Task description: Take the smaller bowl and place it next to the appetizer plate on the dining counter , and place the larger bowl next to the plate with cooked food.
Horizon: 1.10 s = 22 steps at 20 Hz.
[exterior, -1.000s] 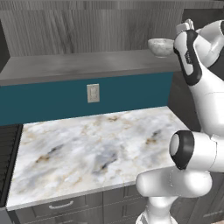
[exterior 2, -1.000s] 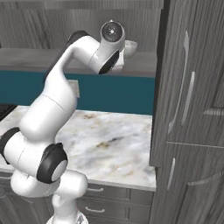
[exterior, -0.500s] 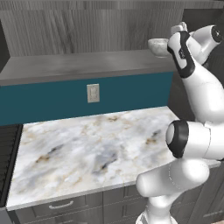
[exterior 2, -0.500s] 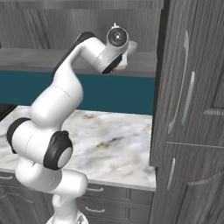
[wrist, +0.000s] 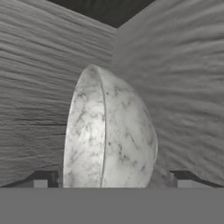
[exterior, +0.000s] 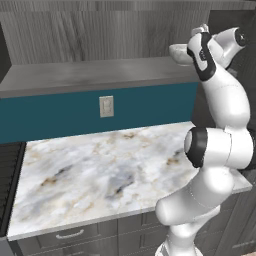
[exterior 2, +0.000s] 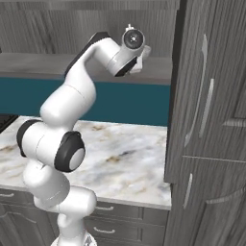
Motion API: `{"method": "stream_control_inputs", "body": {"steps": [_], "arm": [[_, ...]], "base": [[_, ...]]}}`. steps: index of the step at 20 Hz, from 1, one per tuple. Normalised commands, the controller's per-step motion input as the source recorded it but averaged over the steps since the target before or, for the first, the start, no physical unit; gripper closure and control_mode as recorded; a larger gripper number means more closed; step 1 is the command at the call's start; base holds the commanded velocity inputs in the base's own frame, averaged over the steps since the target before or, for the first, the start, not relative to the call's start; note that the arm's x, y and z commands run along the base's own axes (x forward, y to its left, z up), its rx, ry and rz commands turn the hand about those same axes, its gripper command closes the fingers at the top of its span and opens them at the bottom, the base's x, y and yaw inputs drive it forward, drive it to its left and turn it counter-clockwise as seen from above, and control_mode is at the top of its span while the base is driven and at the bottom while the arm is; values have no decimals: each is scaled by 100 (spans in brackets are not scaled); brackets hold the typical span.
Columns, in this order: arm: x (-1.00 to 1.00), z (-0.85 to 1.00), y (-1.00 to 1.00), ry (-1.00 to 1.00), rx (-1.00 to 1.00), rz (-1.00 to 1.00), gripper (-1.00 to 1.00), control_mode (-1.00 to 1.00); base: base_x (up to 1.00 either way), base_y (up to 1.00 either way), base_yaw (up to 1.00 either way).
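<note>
**Open gripper at the marbled bowl on the high shelf**

The 2 fingers stand spread wide, 1 at each lower corner of the hand view, and the small grey-white marbled bowl sits between them, close to the camera. It appears on edge there because the hand is rolled: its rim faces left and its rounded outside faces right. Whether the fingers touch it cannot be told. The gripper is not clamped on anything.

From the left base view the bowl rests on the grey shelf, at its right end, partly behind the white wrist. The arm reaches up from the base to that corner, beside the tall wood-grain cabinet. Below the shelf run a teal wall with an outlet and the marble worktop over grey drawers.
</note>
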Motion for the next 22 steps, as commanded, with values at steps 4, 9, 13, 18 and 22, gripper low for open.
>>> {"method": "stream_control_inputs", "body": {"steps": [4,9,13,18,22], "arm": [[34,0,0,0,0,0,-100,-100],[37,-4,0,0,0,0,100,-100],[13,-21,0,0,4,0,100,-100],[0,-44,-1,6,9,0,100,-100],[-81,-34,12,1,1,-2,100,-100]], "base": [[0,0,0],[0,0,0],[0,0,0],[0,0,0],[0,0,0]]}}
